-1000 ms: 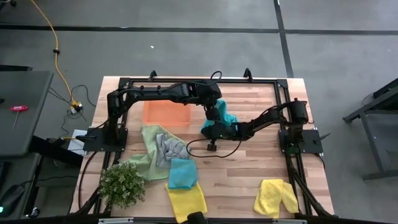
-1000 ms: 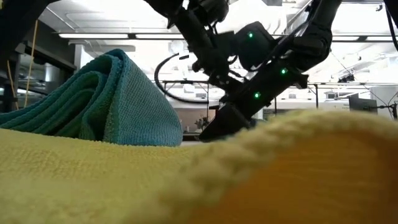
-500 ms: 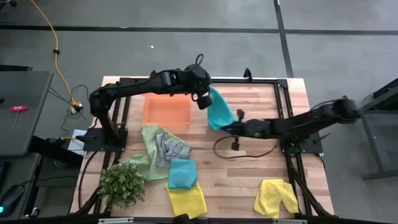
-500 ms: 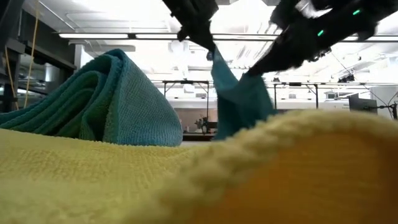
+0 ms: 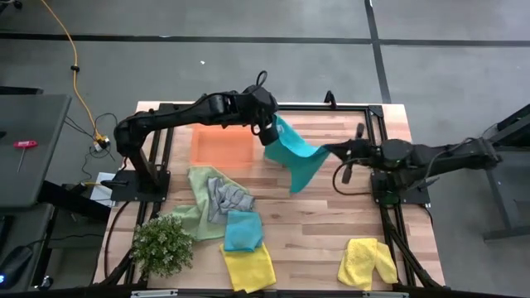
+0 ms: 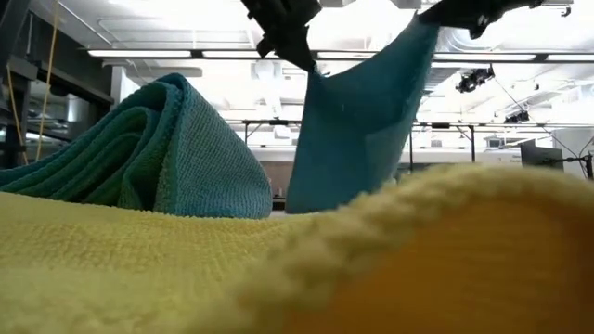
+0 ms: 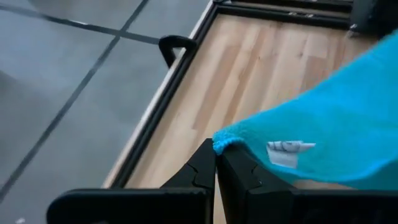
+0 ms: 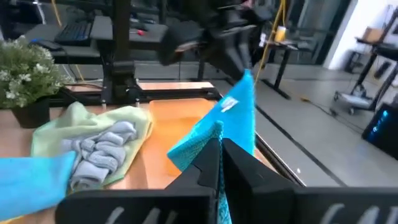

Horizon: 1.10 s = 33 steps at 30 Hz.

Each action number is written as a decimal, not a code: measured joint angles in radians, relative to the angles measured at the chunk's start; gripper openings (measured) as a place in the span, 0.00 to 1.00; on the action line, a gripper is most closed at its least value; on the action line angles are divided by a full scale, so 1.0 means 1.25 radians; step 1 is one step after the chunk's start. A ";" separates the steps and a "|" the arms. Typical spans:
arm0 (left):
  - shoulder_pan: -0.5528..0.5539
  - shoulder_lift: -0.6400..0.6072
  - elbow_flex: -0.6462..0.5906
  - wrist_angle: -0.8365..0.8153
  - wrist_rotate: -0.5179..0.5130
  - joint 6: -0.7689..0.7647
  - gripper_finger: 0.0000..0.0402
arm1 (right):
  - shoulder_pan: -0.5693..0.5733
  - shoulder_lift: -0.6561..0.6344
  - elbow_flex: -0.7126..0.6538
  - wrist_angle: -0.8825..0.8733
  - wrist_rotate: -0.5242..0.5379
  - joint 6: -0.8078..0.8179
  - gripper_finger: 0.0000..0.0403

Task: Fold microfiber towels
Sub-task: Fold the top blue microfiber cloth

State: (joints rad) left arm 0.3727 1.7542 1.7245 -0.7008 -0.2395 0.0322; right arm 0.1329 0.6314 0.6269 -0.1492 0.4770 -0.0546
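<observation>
A teal-blue microfiber towel [image 5: 298, 157] hangs spread between my two grippers over the middle of the table; in the low view the towel [image 6: 357, 130] drops from both as a sheet. My left gripper [image 5: 270, 132] is shut on its far-left corner. My right gripper [image 5: 333, 151] is shut on the corner toward the table's right. The towel's lower edge is hidden behind a yellow towel [image 6: 278, 269] in the low view. Other towels lie on the table: light green [image 5: 197, 207], grey [image 5: 225, 197], teal-blue [image 5: 243, 230], yellow [image 5: 248, 266] and yellow [image 5: 367, 261]. My left gripper pinches the towel's corner [image 7: 225, 140] between its two shut fingers, slanting down from the table's left. A white label [image 7: 289, 147] sits just beside the hold. The cloth hangs away below the fingers. How many layers are held does not show. My right gripper pinches another corner of the towel [image 8: 208, 142] between its two shut fingers, coming nearly level from the table's right. The top edge runs from here up to the left gripper's corner [image 8: 245, 79], sagging in a curve. The rest hangs below.
An orange tray [image 5: 222, 147] lies just left of the hanging towel. A small green plant [image 5: 163, 245] stands at the near left corner. A black frame [image 5: 374, 124] runs around the tabletop. Bare wood [image 5: 323, 223] shows in the middle and near right.
My right gripper has gone up and far toward the table's right edge with one corner of the towel. My left gripper rose with the other corner and is still moving. The towel, bunched low between the grippers a second ago, now hangs spread out between them.
</observation>
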 joint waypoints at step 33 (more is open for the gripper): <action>-0.093 0.026 -0.062 0.007 -0.155 -0.044 0.00 | -0.022 -0.009 0.117 -0.607 0.222 0.389 0.00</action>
State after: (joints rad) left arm 0.2570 1.7867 1.6474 -0.6917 -0.4335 -0.0230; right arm 0.1055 0.6207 0.7726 -0.9079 0.7546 0.4316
